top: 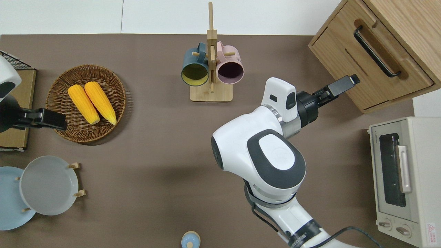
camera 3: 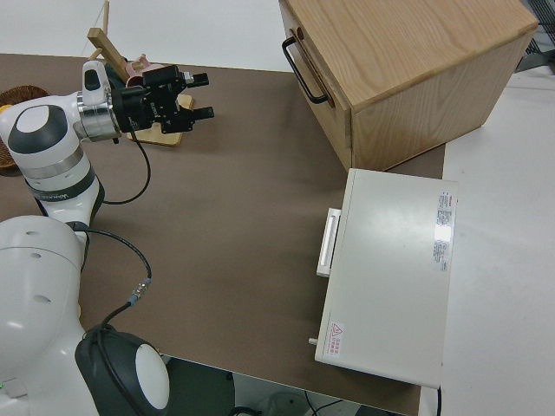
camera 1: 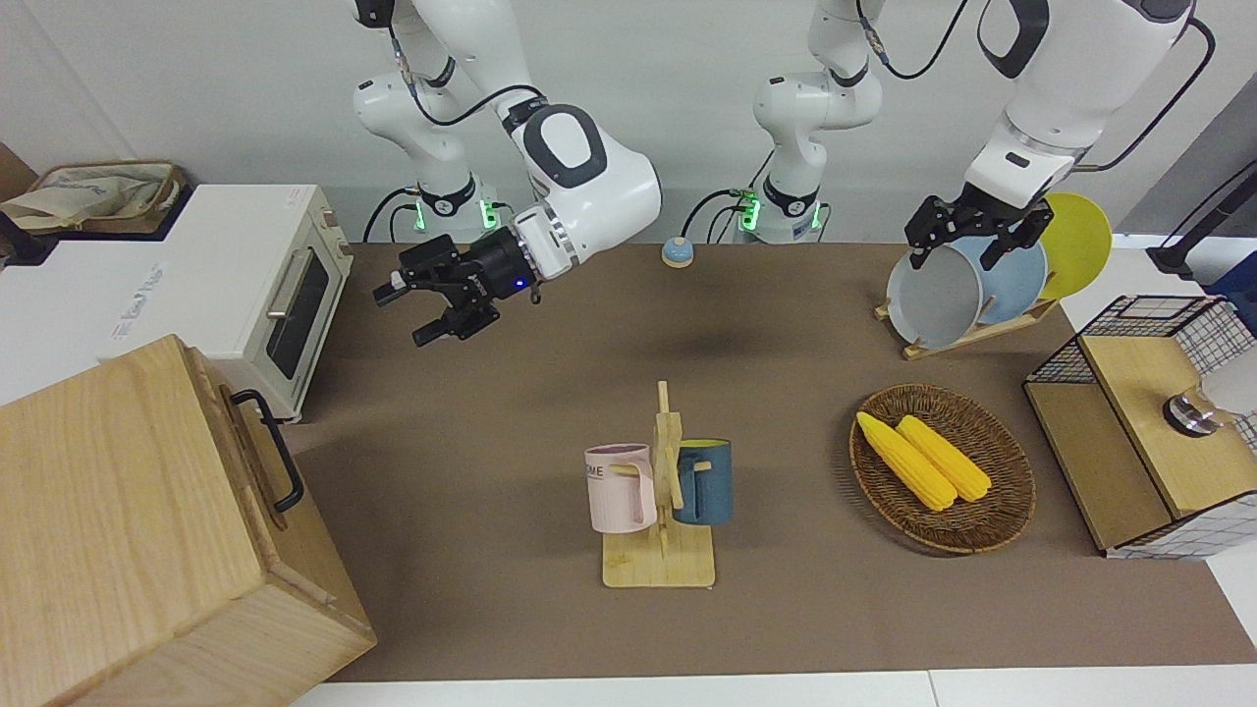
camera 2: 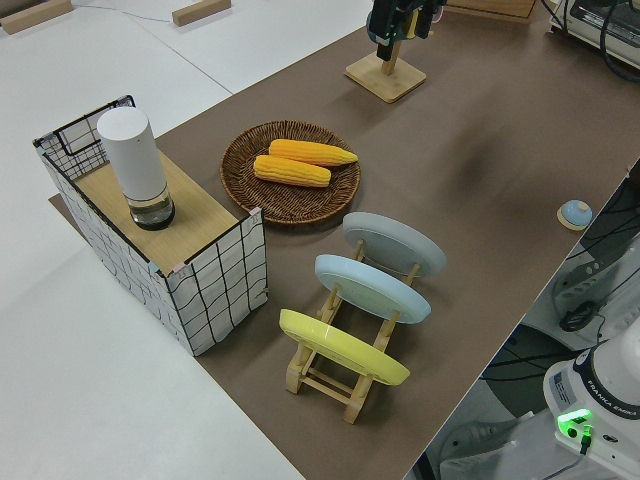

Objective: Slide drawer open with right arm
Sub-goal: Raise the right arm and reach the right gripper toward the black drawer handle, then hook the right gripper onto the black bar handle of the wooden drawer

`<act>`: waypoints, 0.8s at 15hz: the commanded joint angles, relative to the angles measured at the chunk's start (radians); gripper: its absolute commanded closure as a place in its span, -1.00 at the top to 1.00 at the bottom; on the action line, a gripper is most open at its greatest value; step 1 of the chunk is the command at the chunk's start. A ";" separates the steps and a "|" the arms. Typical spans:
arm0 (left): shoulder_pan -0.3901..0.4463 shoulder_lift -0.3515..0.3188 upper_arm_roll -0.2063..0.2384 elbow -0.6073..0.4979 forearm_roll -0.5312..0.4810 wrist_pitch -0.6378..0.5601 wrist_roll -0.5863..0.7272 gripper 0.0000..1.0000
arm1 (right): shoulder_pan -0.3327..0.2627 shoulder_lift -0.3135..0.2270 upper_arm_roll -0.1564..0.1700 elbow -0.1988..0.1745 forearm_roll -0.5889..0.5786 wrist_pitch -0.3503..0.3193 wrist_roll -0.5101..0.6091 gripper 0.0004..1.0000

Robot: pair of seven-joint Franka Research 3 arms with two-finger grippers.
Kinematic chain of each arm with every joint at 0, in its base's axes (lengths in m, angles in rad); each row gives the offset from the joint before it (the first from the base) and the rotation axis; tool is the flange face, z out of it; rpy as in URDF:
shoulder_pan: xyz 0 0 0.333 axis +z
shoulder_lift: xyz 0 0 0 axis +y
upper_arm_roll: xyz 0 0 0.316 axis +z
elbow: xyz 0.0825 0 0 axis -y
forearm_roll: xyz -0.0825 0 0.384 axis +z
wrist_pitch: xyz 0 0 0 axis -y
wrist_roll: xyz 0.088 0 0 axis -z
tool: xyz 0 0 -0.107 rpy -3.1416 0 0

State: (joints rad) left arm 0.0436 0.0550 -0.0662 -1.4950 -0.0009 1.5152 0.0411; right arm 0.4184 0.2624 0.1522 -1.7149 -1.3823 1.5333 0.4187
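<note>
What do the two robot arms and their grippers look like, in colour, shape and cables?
Both arms are glossy white with rounded joints and dark grey caps. The right arm ends in a black two-finger right gripper with a small blue light at the wrist; black cables run along it. The left arm ends in a similar black left gripper, with no blue light visible. Green lights glow at both bases.
</note>
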 commanded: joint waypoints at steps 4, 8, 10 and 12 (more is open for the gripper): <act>-0.007 -0.004 0.000 0.010 0.018 -0.018 -0.010 0.99 | -0.090 0.003 0.004 -0.121 -0.185 0.151 0.109 0.96; -0.007 -0.004 0.000 0.009 0.018 -0.018 -0.010 0.99 | -0.142 0.027 -0.010 -0.123 -0.273 0.232 0.112 0.96; -0.007 -0.004 0.000 0.010 0.018 -0.018 -0.010 0.99 | -0.154 0.043 -0.010 -0.123 -0.302 0.235 0.127 0.96; -0.007 -0.004 0.000 0.009 0.018 -0.018 -0.010 0.99 | -0.177 0.049 -0.010 -0.124 -0.337 0.260 0.143 0.96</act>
State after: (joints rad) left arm 0.0436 0.0550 -0.0662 -1.4950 -0.0009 1.5152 0.0411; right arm 0.2759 0.2998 0.1343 -1.8262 -1.6517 1.7520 0.5148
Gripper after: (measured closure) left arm 0.004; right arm 0.018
